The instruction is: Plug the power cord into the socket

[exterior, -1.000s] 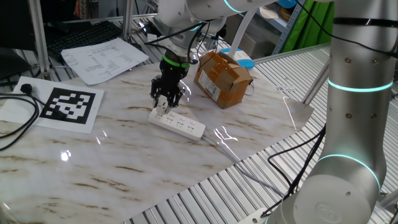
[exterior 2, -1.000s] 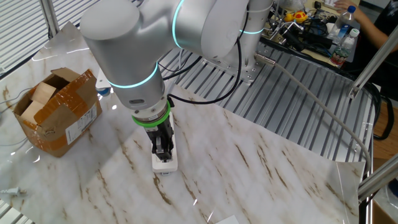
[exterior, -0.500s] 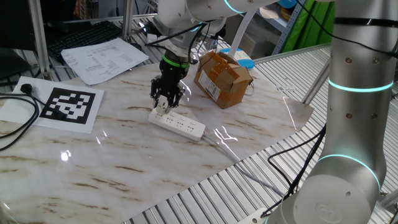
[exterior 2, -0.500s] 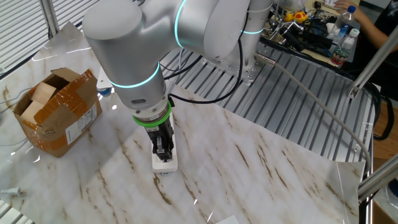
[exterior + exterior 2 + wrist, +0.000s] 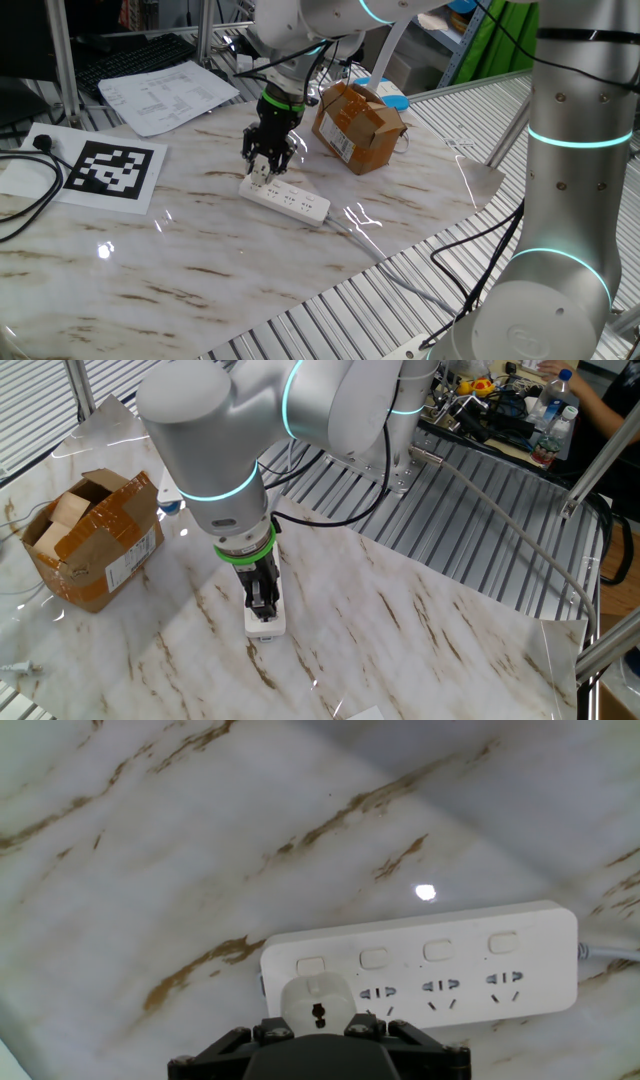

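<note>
Plug (image 5: pixel 318 1007) sits right in front of my hand camera, a small white roundish piece with a dark mark on its face, pressed against the near-left outlet of the power strip (image 5: pixel 450 965). My gripper (image 5: pixel 266 165) is closed on the plug; from the hand view I see the black finger housing directly behind it, and from the fixed views the fingers (image 5: pixel 262 593) stand narrow and upright over that end of the strip. I cannot tell from any view whether the prongs are fully seated.

On the strip, beyond the plug, I see three free outlets running to the right, with a row of four switch buttons along the far edge and a thin pale cable (image 5: pixel 606 949) leaving the right end. The strip lies flat on the marble-patterned table (image 5: pixel 200 260).

Farther back, well apart from the strip, a brown cardboard box (image 5: pixel 357 125) stands with its flaps open. To the far left lies a printed marker sheet (image 5: pixel 112 168), with a black cable (image 5: pixel 25 215) curving beside it.
</note>
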`<state>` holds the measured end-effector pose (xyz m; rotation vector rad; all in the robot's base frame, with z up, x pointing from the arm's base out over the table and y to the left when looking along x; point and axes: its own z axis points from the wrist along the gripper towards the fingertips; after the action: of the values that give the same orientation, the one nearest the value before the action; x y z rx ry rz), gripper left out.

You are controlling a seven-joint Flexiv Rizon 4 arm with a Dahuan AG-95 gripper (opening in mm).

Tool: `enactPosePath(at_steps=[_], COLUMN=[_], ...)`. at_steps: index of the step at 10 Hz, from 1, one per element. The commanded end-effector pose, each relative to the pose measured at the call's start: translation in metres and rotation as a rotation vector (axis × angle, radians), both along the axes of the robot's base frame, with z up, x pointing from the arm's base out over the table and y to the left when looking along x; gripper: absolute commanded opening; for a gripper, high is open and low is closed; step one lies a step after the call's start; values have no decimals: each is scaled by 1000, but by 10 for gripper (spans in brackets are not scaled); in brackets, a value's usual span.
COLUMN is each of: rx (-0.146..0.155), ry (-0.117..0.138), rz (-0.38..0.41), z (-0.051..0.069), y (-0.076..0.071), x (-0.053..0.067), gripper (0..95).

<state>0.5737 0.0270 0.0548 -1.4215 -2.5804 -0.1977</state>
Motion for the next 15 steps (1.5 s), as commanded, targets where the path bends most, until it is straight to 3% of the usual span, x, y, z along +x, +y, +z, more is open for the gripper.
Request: enactPosePath(at_steps=[1, 15], rx=[3, -27], ry=[-3, -53], rz=[-4, -6], z=[-2, -13], y=[0, 2], x=[-1, 0], gripper=[0, 0])
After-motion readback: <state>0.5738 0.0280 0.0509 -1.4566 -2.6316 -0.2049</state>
